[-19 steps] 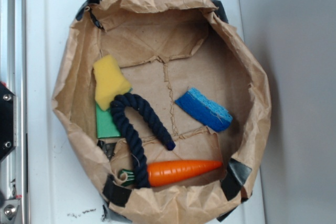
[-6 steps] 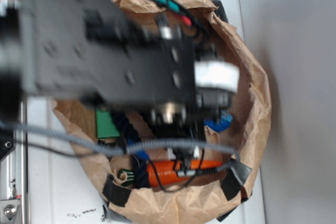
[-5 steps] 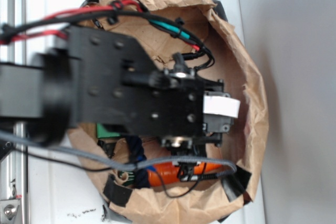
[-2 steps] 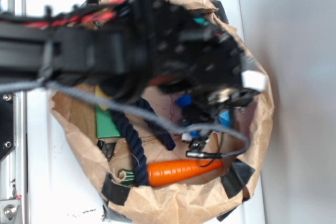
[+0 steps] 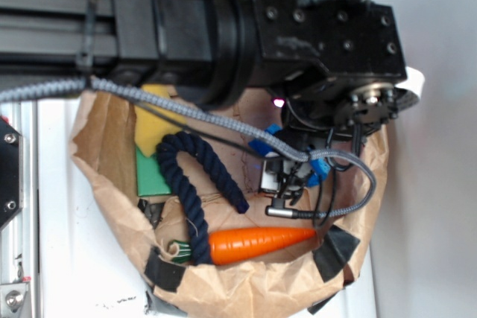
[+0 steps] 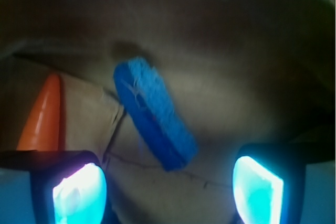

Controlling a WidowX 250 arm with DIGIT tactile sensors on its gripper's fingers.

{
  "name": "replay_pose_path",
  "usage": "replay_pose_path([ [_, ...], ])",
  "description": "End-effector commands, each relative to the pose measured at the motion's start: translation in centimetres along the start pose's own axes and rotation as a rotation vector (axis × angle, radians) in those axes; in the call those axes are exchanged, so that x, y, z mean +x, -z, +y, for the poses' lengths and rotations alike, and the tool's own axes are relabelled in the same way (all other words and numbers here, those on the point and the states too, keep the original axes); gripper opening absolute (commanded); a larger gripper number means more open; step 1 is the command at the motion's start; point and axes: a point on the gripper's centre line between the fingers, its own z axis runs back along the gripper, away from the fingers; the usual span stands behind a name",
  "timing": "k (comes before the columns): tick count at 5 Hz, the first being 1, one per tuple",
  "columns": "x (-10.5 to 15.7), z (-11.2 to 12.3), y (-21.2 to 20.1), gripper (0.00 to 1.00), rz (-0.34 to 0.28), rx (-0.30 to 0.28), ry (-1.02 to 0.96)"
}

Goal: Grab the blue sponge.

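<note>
The arm (image 5: 223,27) was stretched in from the left and covered most of the top half of the exterior view, so a good chunk of the brown paper bag (image 5: 97,154) was hidden under it. The gripper (image 6: 168,187) hung over the right side of the bag, and from the wrist camera its two fingers were spread wide apart, one glowing pad (image 6: 80,198) at the lower left and the other at the lower right, nothing held between them.

The blue sponge (image 6: 153,114) sat on the paper floor of the bag, lying at a slant, its far end toward the upper left and its near end reaching down between the two fingers. It looked like it was touching neither finger. In the exterior shot only bits of the blue sponge (image 5: 267,141) peeked out from behind the wrist and cables, so its outline couldn't really be made out there.

The orange carrot (image 5: 257,243) lay along the bottom of the bag, tip pointing right, and the wrist view caught that tip just left of the sponge, apart from it. The dark navy rope (image 5: 190,176) curled in a loop through the middle left, one end running down to the carrot's green top. The yellow sponge (image 5: 153,128) with its green layer sat at the left, partly under the arm and touching the rope loop.
</note>
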Motion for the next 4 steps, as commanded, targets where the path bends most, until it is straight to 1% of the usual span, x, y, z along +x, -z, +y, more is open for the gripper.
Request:
replay_pose_path([
  [1,1.6,-0.2,0.5,1.00,-0.126,0.148,-0.021],
  [2,2.5,-0.8,2.2,1.00,-0.158,0.191,-0.029],
  [3,3.3,-1.4,4.0,1.00,-0.110,0.192,0.047],
  [4,2.6,-2.3,5.1,0.00,-0.083,0.179,0.089],
])
